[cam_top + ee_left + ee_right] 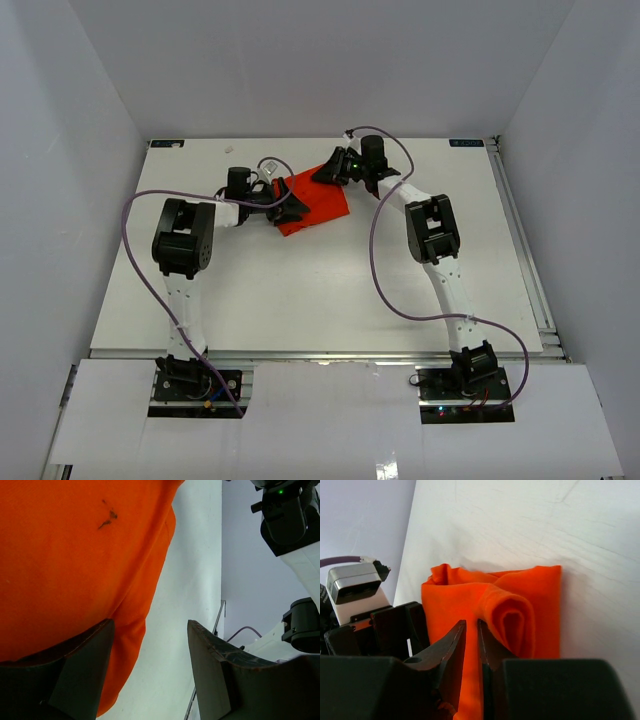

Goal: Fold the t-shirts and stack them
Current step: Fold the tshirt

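Top external view: t-shirt lay as a small folded packet on surface, between both hands.
Right hand: nearly closed, seemingly pinching a cloth layer; rolled fold just beside its fingertips.
Left hand: open, empty; cloth beneath one finger.
Judgement: right hand better placed.

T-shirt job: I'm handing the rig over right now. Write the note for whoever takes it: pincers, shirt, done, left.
Left pincer: open, one finger over the t-shirt, the other over bare table; grips nothing.
Right pincer: jaws almost together at the shirt's opposite edge, beside a rolled-up fold; unclear whether cloth is pinched.
Shirt: far middle of the table, between both pincers.
Done: folded to a small rectangle.
Left: probably flatten the rolled fold and release. Only one shirt in view, so nothing to stack on.
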Controlling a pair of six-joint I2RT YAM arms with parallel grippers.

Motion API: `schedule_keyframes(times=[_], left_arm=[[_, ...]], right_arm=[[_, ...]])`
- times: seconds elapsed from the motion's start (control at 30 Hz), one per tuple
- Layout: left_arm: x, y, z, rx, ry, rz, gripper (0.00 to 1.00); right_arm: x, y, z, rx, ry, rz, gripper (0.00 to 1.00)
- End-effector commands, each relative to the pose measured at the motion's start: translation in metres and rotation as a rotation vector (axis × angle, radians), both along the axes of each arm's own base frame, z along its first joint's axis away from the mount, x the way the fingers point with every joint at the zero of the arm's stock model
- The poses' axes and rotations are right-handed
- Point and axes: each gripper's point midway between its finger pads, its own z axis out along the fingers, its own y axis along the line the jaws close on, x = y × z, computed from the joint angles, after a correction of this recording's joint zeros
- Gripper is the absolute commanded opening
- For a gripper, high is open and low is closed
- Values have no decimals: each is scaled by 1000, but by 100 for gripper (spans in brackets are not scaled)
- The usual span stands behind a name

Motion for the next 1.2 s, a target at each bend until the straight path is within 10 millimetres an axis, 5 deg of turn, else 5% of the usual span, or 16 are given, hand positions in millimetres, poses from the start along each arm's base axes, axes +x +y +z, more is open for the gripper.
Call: schedule_keyframes(times=[0.0,0.3,0.4,0.53,0.77,0.87,1.17], left_arm=[[-16,5,-23,27,35,-22,72],[-17,9,-21,42,34,-25,72],[-9,8,2,27,-11,-20,72],[-3,5,43,-5,-85,-21,73],[-3,4,103,-41,-187,-13,74],[-7,4,108,-48,-190,-20,74],[-29,-4,84,-68,-119,-77,74]], right_arm=[[15,-20,-28,-42,45,-76,22],[19,-27,-40,-56,46,-90,20],[23,-28,-25,-40,0,-76,20],[30,-31,20,5,-112,-53,20],[6,-33,82,71,-230,51,19],[-4,-33,95,68,-269,71,19],[-29,-21,80,73,-210,145,19]])
